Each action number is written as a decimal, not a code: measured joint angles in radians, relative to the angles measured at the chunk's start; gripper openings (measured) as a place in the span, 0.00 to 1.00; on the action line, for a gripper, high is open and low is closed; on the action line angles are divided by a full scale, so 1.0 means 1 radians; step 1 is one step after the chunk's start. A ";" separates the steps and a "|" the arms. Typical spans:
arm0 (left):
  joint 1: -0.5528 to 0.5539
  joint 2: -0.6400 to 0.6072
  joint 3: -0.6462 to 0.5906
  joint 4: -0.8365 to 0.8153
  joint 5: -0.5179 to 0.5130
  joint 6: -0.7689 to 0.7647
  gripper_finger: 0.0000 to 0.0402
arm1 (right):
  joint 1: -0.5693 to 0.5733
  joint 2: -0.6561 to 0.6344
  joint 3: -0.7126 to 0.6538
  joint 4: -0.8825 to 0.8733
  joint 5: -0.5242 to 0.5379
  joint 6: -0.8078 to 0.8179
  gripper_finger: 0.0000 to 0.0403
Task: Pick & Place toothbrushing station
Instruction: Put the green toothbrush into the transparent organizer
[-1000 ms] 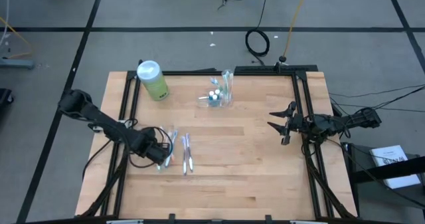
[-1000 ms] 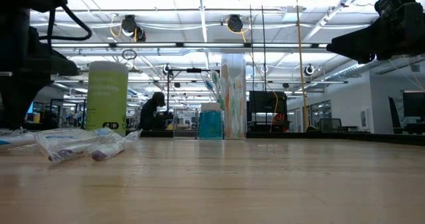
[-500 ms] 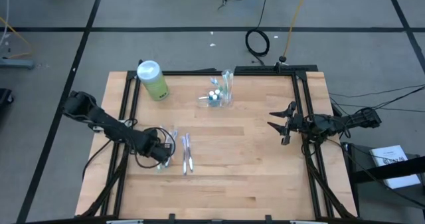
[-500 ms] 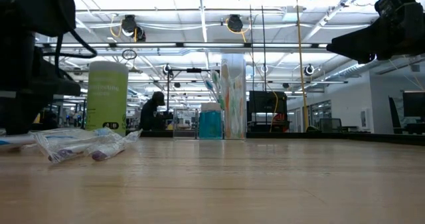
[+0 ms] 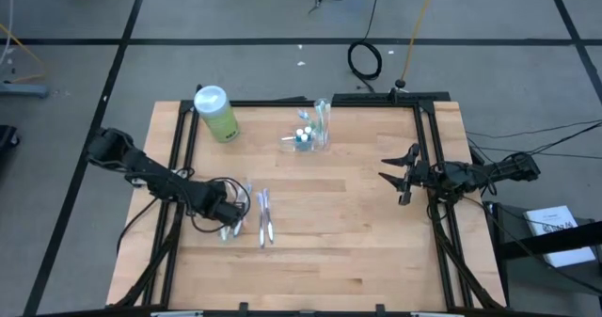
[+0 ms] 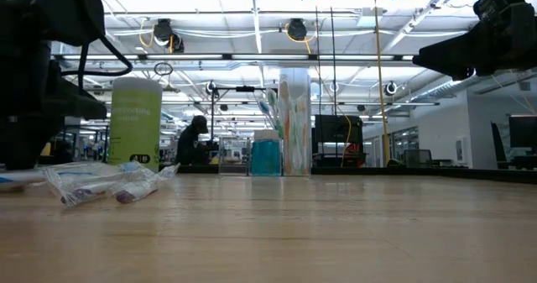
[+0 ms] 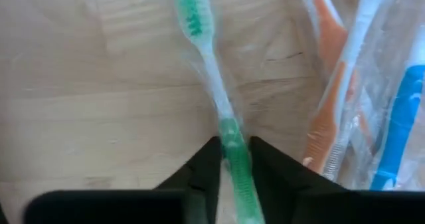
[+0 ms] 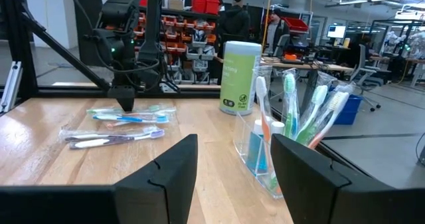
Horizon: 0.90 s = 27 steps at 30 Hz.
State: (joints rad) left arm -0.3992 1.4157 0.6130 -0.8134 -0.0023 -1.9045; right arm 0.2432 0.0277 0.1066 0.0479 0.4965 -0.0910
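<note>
The toothbrushing station (image 5: 315, 134), a clear holder with several brushes upright in it, stands at the table's far middle; it also shows in the low view (image 6: 285, 123) and the right wrist view (image 8: 279, 144). Wrapped toothbrushes (image 5: 263, 218) lie flat on the table's left. My left gripper (image 5: 226, 225) points down over their left end, shut on a green toothbrush (image 7: 199, 24) in clear wrap. My right gripper (image 5: 400, 178) waits open and level at the right edge. My left gripper pinches the green toothbrush's handle (image 7: 229, 129), just behind the thin neck, between its two fingers. The fingers come from above, pointing down, and lie across the brush. The brush lies flat on the table in its clear wrapper.
A light-green bottle (image 5: 216, 113) with a white cap stands at the far left. Orange and blue wrapped brushes (image 7: 372, 117) lie close beside the green one. Black frame rails (image 5: 428, 166) run along the table's sides. Bare wood spans the middle and near part.
My left gripper has sunk a little toward the wrapped toothbrushes on the table's left. The brushes, the holder and the bottle lie where they were.
</note>
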 joint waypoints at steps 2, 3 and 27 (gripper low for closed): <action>0.000 -0.020 -0.001 -0.013 -0.017 0.010 0.12 | 0.000 0.000 0.000 0.000 0.000 0.000 0.45; 0.000 -0.031 -0.002 -0.017 -0.025 0.015 0.08 | 0.000 0.000 0.000 0.000 0.000 0.000 0.45; 0.015 -0.226 0.333 0.113 -1.028 1.016 0.01 | 0.000 0.000 0.000 0.000 0.000 0.000 0.45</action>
State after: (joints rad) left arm -0.3838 1.1893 0.9464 -0.7006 -1.0302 -0.8886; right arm 0.2432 0.0273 0.1066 0.0479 0.4965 -0.0910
